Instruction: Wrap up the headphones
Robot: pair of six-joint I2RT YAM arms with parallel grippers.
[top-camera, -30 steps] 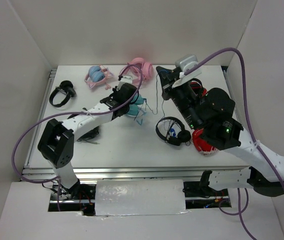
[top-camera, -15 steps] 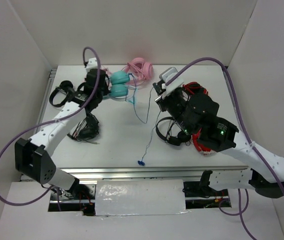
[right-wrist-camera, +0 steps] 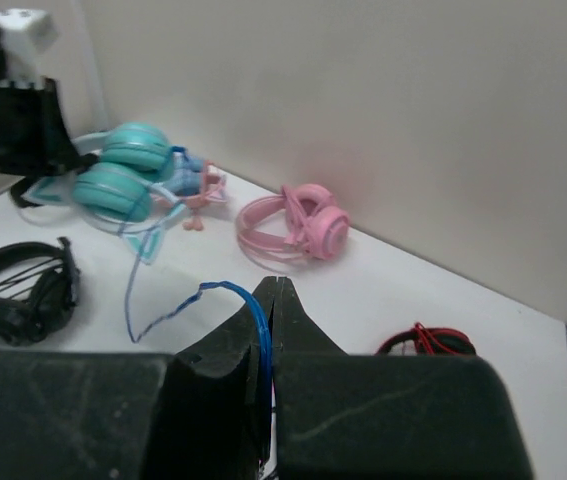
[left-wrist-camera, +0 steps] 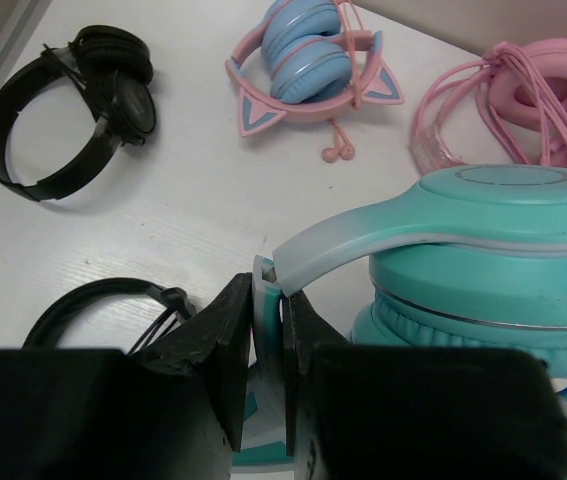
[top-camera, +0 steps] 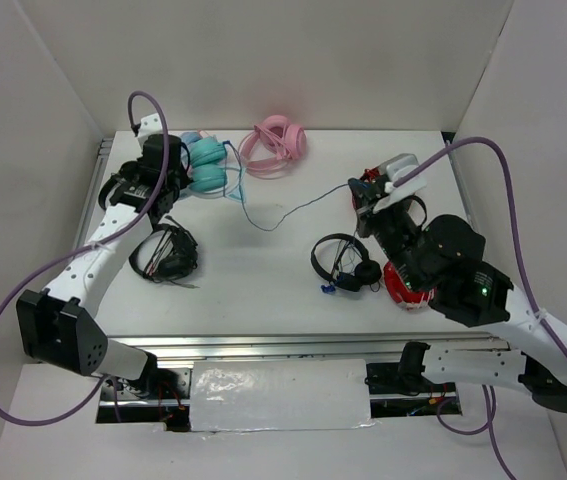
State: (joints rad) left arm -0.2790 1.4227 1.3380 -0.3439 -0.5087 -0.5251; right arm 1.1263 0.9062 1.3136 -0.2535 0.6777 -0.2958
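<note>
- Gripping the pale headband [left-wrist-camera: 363,228] of the teal headphones [top-camera: 208,166], the left gripper [left-wrist-camera: 266,300] has its two fingers closed on the band's end, with the round cups just to the right of the fingers.
- The headphones are at the far left of the table [top-camera: 263,290], close to the pink-banded pair with blue cups [left-wrist-camera: 303,60]. They seem lifted off the surface, but I cannot say this for sure.
- The right gripper [right-wrist-camera: 271,300] is closed on the thin dark-blue cable [right-wrist-camera: 228,285], which passes between its fingertips.
- The relation that matters: the cable runs across the table from the cups on the left to the right gripper on the right, so its long axis lies left to right. It hangs slack and bends down in the middle.
- In my judgement, the next move needs the right arm to bring the cable toward the cups, because the left arm is busy holding them.
- The free end of the cable is hard to follow: it goes out of sight under the right fingers.
- The all-pink pair [top-camera: 275,145] lies beyond the cable, well apart from both grippers.
</note>
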